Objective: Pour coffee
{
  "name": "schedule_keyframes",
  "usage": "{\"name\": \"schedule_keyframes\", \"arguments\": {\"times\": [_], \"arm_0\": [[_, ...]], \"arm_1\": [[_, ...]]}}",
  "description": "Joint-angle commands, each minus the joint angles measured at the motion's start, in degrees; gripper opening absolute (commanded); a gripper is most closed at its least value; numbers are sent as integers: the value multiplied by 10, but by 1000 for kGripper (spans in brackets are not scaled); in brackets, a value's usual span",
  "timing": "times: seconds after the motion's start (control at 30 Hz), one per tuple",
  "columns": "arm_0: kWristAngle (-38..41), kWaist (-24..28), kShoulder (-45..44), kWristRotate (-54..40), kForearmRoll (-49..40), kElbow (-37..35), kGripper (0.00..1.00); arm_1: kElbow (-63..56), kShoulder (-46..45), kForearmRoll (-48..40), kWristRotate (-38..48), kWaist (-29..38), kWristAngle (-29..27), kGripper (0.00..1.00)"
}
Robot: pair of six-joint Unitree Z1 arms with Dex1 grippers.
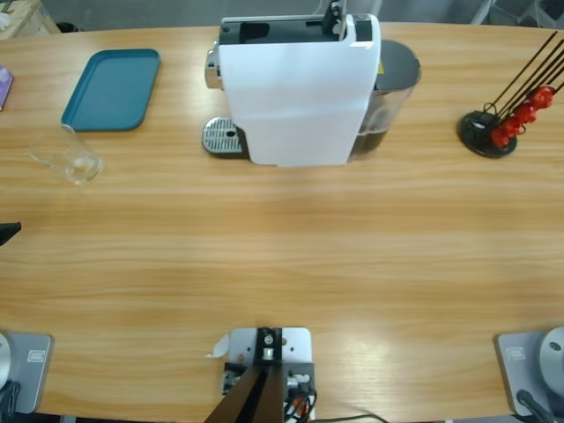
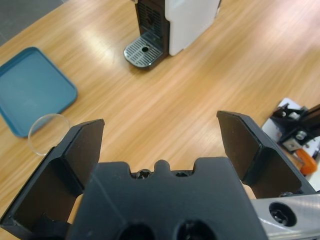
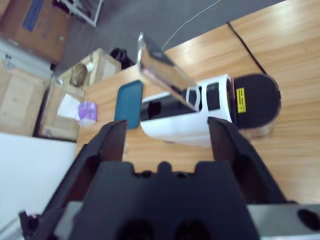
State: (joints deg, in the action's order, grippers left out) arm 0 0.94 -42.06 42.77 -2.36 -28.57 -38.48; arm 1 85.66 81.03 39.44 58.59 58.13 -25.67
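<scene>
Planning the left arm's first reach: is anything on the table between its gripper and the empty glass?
Nothing visible. The left gripper has its jaws open; bare wood separates it from the glass, which stands beside the teal tray.

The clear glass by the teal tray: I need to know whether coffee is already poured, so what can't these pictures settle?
- Glass: high view shows no clear dark layer; in the left wrist view the left tool covers all but its rim.
- Coffee machine: its white body hides the spout in the high view.
- Both arms: only partly in the high view.
- Red pods: too small to count.
</scene>
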Motion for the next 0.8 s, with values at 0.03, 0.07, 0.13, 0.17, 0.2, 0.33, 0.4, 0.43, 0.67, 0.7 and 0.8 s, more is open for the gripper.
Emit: {"name": "schedule_keyframes", "arguments": {"times": [0.03, 0.07, 0.13, 0.17, 0.2, 0.33, 0.4, 0.43, 0.67, 0.7, 0.8], "arm_0": [[5, -5, -7, 5, 1, 18, 982], [5, -5, -7, 5, 2, 18, 982], [5, -5, -7, 5, 2, 19, 982], [5, -5, -7, 5, 2, 19, 982], [5, -5, -8, 5, 2, 19, 982], [4, -5, -10, 6, 2, 19, 982], [4, -5, -10, 6, 2, 20, 982], [4, -5, -10, 6, 2, 20, 982], [3, -5, -13, 6, 2, 20, 982], [3, -5, -13, 6, 2, 20, 982], [3, -5, -13, 6, 2, 20, 982]], "arm_1": [[-16, 77, -102, 6, -91, 60, 198], [-7, 89, -104, 5, -96, 64, 29], [6, 105, -107, 5, -99, 69, 0], [6, 110, -107, 6, -99, 71, 0], [5, 115, -106, 8, -99, 72, 0], [6, 126, -107, 11, -99, 72, 0], [11, 131, -112, 11, -99, 74, 0], [14, 136, -113, 11, -99, 76, 0], [57, 181, -118, 6, -99, 87, 0], [62, 185, -118, 6, -96, 88, 0], [71, 200, -118, 8, -79, 91, 0]]}}
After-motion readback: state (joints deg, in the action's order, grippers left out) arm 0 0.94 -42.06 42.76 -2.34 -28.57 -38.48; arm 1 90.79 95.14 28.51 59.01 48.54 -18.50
